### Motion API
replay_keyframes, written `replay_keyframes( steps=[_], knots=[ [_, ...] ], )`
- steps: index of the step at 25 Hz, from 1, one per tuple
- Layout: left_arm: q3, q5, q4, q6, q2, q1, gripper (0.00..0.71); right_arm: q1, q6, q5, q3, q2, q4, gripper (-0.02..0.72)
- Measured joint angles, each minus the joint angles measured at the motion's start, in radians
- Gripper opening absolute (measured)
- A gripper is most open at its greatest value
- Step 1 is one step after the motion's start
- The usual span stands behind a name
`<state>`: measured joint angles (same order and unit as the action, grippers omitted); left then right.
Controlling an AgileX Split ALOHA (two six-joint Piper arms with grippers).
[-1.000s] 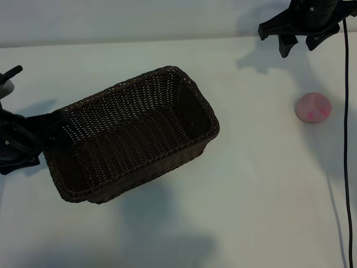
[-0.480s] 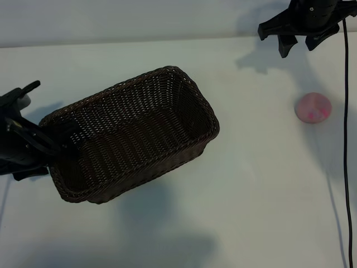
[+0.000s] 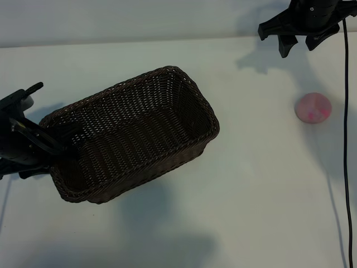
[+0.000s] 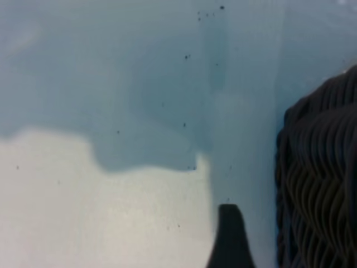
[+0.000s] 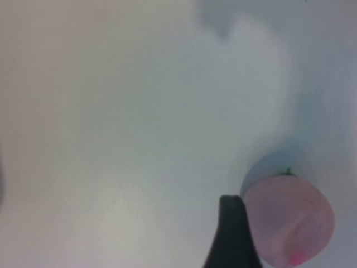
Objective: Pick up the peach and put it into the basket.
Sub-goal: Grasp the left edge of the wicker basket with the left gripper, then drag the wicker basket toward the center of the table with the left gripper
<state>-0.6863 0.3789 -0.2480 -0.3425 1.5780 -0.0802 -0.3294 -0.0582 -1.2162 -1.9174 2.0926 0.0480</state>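
The peach [image 3: 313, 108], small, pale pink with a red blotch, lies on the white table at the right. The dark brown wicker basket [image 3: 189, 84] stands skewed left of centre, with nothing inside it. My right gripper [image 3: 299, 43] hovers open at the far right edge, behind the peach and apart from it. In the right wrist view the peach [image 5: 290, 219] lies beside one finger [image 5: 231, 240], outside the gap. My left gripper [image 3: 53, 142] is open at the basket's left end. In the left wrist view one finger [image 4: 228, 240] stands beside the basket's wall [image 4: 318, 184], over bare table.
A black cable [image 3: 347, 128] runs down the table's right side, just past the peach. White table [image 3: 256, 184] stretches between the basket and the peach. The table's far edge runs behind the right gripper.
My left gripper has moved right and down against the basket's left end, mostly in the first half second. The basket, the peach and the right arm have stayed put.
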Motion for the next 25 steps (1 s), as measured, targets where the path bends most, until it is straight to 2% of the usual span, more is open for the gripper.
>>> replay_keyframes(
  steps=[4,9,14,17,20,25],
  knots=[
    [0.0,-0.008,-0.003,0.0,0.015,0.0,0.349,0.0,-0.001,0.0,0.0,0.0,0.0,0.515],
    [0.0,-0.023,-0.021,-0.003,0.022,-0.001,0.107,0.0,0.0,0.0,0.0,0.0,0.0,0.515],
    [0.0,-0.03,-0.039,0.007,0.022,-0.001,0.098,0.0,0.0,0.0,0.0,0.0,0.0,0.515],
    [0.0,-0.031,-0.098,0.068,0.022,-0.001,0.098,0.0,0.002,0.0,0.0,0.0,0.0,0.515],
    [0.0,-0.031,-0.204,0.188,0.022,-0.001,0.098,0.0,0.005,0.0,0.0,0.0,0.0,0.515],
    [0.004,-0.02,-0.458,0.447,0.022,-0.001,0.097,0.0,0.008,0.0,0.0,0.0,0.0,0.515]
  ],
)
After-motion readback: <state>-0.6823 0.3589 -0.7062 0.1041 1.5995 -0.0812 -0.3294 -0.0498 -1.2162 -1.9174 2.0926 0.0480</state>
